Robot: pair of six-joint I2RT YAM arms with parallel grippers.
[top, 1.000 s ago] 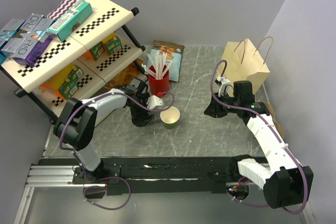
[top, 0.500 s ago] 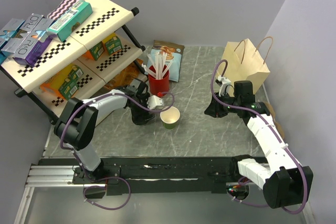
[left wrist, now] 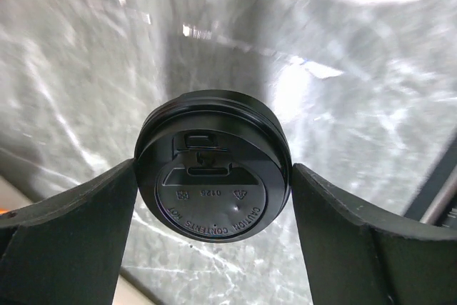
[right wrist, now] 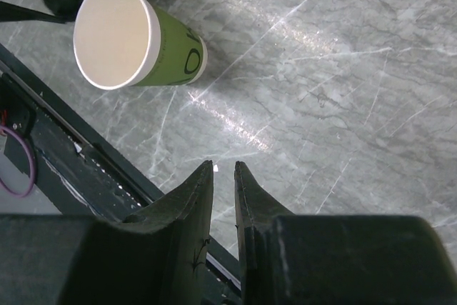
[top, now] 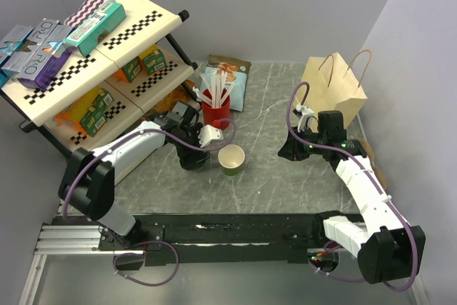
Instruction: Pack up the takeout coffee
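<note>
The takeout coffee stands in two parts. Its green paper cup (top: 231, 160) (right wrist: 132, 37) is upright and uncovered on the marble table, cream inside showing. Its round black lid (left wrist: 213, 166) sits just left of the cup, between the fingers of my left gripper (top: 193, 159) (left wrist: 214, 169), which press on both sides of its rim. Far to the right of the cup, my right gripper (top: 291, 149) (right wrist: 224, 167) hovers low over the table with only a narrow slit between its fingers and nothing in them.
A brown paper bag (top: 335, 91) stands open at the back right, behind the right arm. A red cup with white stirrers (top: 216, 113) and a snack pouch (top: 228, 80) sit behind the green cup. A checkered shelf (top: 93, 55) of boxes fills the left.
My left gripper's fingers have narrowed onto the lid, and the left arm has swung its elbow outward to the left. The cup and the right arm have not moved.
</note>
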